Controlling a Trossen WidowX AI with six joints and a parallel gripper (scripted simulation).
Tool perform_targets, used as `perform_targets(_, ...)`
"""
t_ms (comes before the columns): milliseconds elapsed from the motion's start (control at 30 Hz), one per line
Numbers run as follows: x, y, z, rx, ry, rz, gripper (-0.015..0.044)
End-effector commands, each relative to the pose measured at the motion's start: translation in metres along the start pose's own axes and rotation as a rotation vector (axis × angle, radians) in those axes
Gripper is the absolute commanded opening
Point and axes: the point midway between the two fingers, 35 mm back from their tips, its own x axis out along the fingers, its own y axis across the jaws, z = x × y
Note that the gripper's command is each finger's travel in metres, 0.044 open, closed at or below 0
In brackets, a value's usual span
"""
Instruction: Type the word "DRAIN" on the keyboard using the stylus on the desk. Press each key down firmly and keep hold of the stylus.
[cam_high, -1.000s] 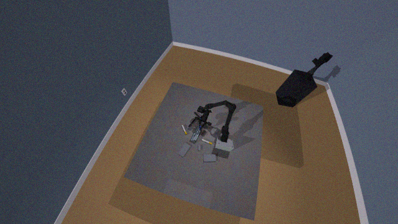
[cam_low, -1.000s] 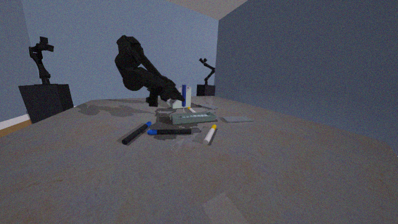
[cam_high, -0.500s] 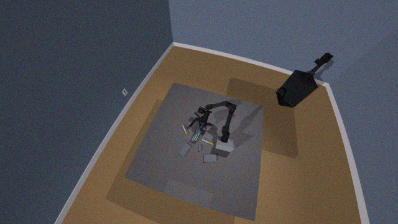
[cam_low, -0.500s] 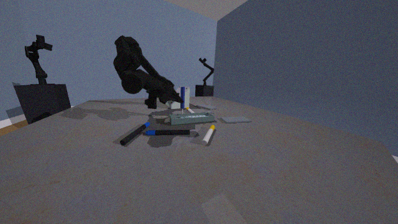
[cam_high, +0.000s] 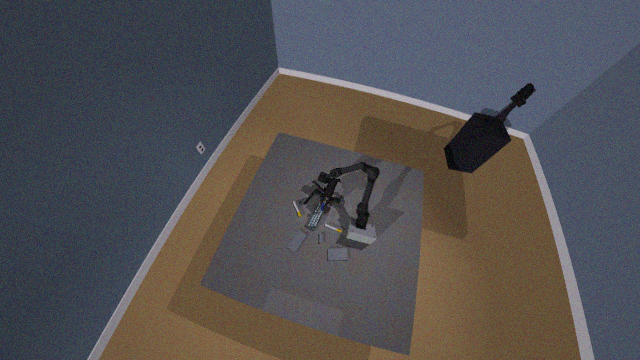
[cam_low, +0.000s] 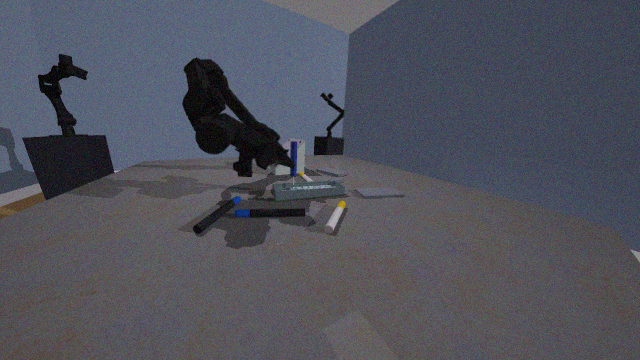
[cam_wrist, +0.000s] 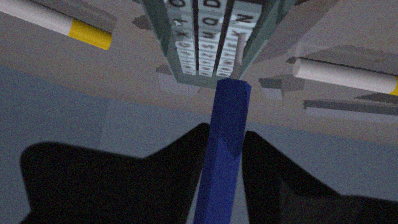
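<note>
- The end effector (cam_high: 327, 196) (cam_low: 291, 164) (cam_wrist: 225, 135) is clenched on the blue stylus (cam_high: 323, 205) (cam_low: 293, 157) (cam_wrist: 224, 127), fingers on both sides of its barrel.
- The stylus stands nearly upright in the exterior view, its thin tip at the keyboard (cam_high: 315, 218) (cam_low: 310, 191) (cam_wrist: 209, 56); whether a key is pressed down, I cannot tell.
- In the wrist view, the tip is just beside the N key (cam_wrist: 245, 18), toward 6 o'clock from it.
- The keyboard lies on the counter (cam_high: 300, 310) (cam_low: 350, 280) (cam_wrist: 135, 80).
- From the keyboard in the top view, one white-and-yellow marker (cam_high: 297, 208) (cam_low: 336, 217) (cam_wrist: 45, 17) lies toward 10 o'clock; another (cam_high: 333, 228) (cam_low: 306, 177) (cam_wrist: 345, 77) lies toward 4 o'clock.
- Two black-and-blue markers, one slanted (cam_low: 217, 215) and one crosswise (cam_low: 275, 212), lie toward 7 o'clock from the keyboard in the exterior view.
</note>
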Motion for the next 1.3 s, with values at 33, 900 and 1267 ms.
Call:
perform_targets(33, 0.004, -0.001, 0.002, 0.001, 0.006, -0.008, 0.0081)
perform_targets(900, 0.008, -0.001, 0.009, 0.001, 0.005, -0.008, 0.0081)
perform_targets(1267, 0.008, -0.001, 0.009, 0.001, 0.005, -0.008, 0.0081)
